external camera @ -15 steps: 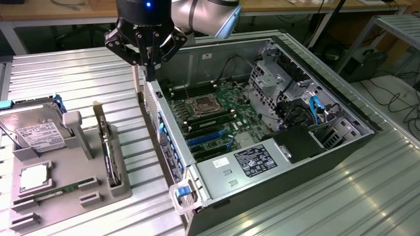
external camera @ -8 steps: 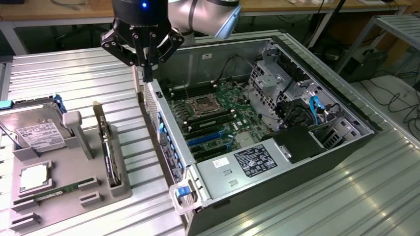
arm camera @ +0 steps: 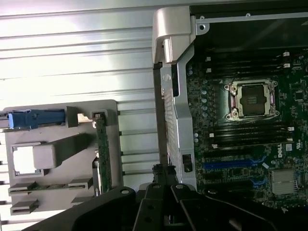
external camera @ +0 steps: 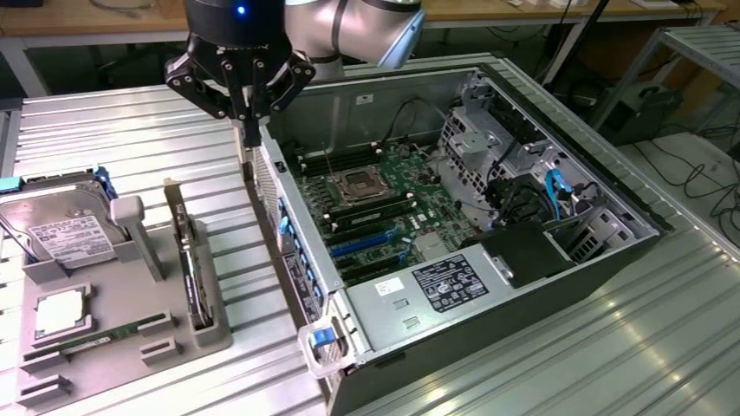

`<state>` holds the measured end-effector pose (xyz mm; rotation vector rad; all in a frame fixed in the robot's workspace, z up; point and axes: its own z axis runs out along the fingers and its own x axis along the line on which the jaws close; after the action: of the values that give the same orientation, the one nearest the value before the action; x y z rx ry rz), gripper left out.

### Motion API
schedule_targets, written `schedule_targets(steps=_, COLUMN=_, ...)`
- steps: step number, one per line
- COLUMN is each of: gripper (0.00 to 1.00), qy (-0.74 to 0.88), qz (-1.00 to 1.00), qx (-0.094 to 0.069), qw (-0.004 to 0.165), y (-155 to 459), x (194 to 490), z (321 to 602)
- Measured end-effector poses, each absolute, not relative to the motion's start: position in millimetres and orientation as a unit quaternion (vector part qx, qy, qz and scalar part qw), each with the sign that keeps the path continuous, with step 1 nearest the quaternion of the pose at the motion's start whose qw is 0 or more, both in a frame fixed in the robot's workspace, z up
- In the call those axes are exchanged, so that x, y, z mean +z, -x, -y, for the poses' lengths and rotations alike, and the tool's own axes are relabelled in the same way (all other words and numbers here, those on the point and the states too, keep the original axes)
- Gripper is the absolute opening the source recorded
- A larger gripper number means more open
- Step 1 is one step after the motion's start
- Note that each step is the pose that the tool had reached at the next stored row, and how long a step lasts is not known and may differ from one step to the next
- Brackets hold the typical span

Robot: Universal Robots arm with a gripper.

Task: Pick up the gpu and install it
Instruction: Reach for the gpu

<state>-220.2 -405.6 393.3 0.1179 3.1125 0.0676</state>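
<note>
The gpu (external camera: 189,256) stands on its edge in a slot of the grey holder (external camera: 145,260) on the exterior view's left; in the wrist view its green board (arm camera: 101,144) runs along the holder's side. My gripper (external camera: 249,143) hangs shut and empty above the rear wall of the open computer case (external camera: 382,303), to the right of and beyond the gpu, apart from it. The wrist view has the gripper (arm camera: 162,171) over the case's rear edge. Blue expansion slots (external camera: 364,247) lie on the motherboard (external camera: 387,195) inside the case.
The holder also carries a silver hard drive (external camera: 58,232), a processor (external camera: 58,314) and a memory stick (external camera: 99,341). Drive cages and cables (external camera: 543,195) take up the case's right side, with a silver-grey power supply (external camera: 463,282) at its near end. Everything rests on a ribbed metal table (external camera: 601,347).
</note>
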Motion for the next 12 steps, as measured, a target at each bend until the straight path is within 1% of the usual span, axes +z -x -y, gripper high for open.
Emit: schedule_targets(steps=12, gripper=0.11, qy=-0.038, qz=-0.999, qx=0.022, qw=0.013, y=230.7, x=393.3, z=407.2)
